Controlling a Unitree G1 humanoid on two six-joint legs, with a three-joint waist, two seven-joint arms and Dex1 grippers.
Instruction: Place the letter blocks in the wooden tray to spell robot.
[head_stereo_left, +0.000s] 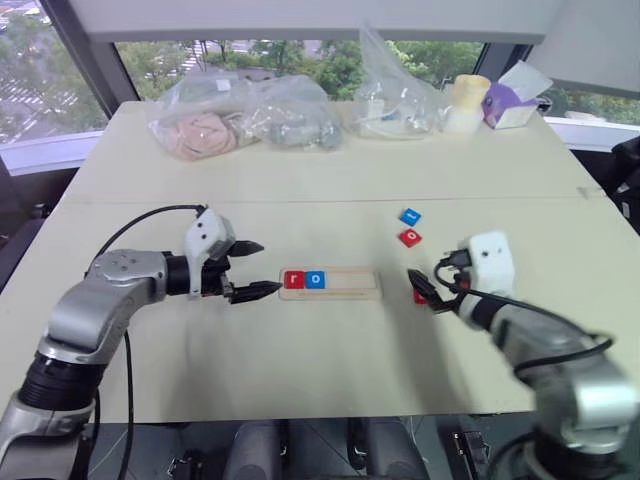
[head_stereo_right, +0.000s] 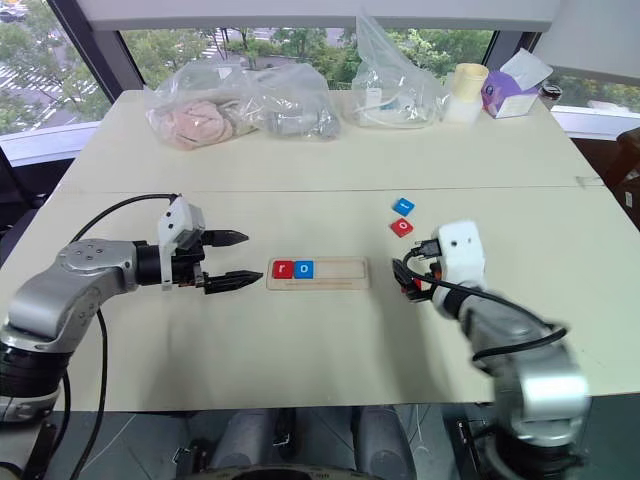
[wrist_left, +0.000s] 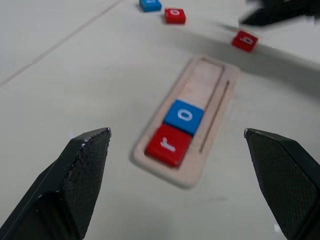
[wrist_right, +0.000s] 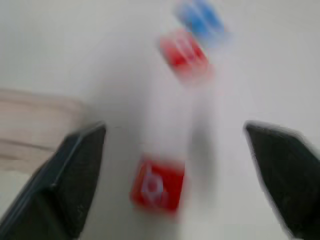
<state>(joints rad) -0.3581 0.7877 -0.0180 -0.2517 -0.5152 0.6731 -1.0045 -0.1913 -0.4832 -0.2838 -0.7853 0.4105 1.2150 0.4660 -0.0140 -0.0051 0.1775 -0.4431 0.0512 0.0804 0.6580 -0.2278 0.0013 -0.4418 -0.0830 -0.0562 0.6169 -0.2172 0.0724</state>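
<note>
**Two tiles seated, "b" loose on the table under the right gripper**

The wooden tray (head_stereo_left: 330, 284) lies flat near the table's middle, its long axis running across the robot's front, left to right. Its slot holds a red "r" block (head_stereo_left: 294, 279) at the left end and a blue "o" block (head_stereo_left: 316, 279) touching it; the remaining slot to the right is bare wood. Both letters read upright from the robot's side.

The red "b" block (wrist_left: 245, 40) lies flat on the table (head_stereo_left: 300, 370) just off the tray's right end, apart from it and rotated askew to the tray axis. Farther back sit a red "o" block (head_stereo_left: 410, 237) and, beyond it, a blue block (head_stereo_left: 410, 215) whose letter I cannot read.

The right gripper (wrist_right: 175, 150) hangs over the "b" with fingers spread wide, pinching nothing. The left gripper (head_stereo_left: 255, 269) hovers just left of the tray, also spread and empty.

Judgement: the step in hand is seating "b" in the third place. To do it well, grip the tile on two opposite edges, turn it square with the slot so the letter matches "r" and "o", and lower it against the blue "o" without nudging the tray. The left gripper is placed to steady the tray end if it slides.

Bags and a tissue box stand along the far edge, well apart.
</note>
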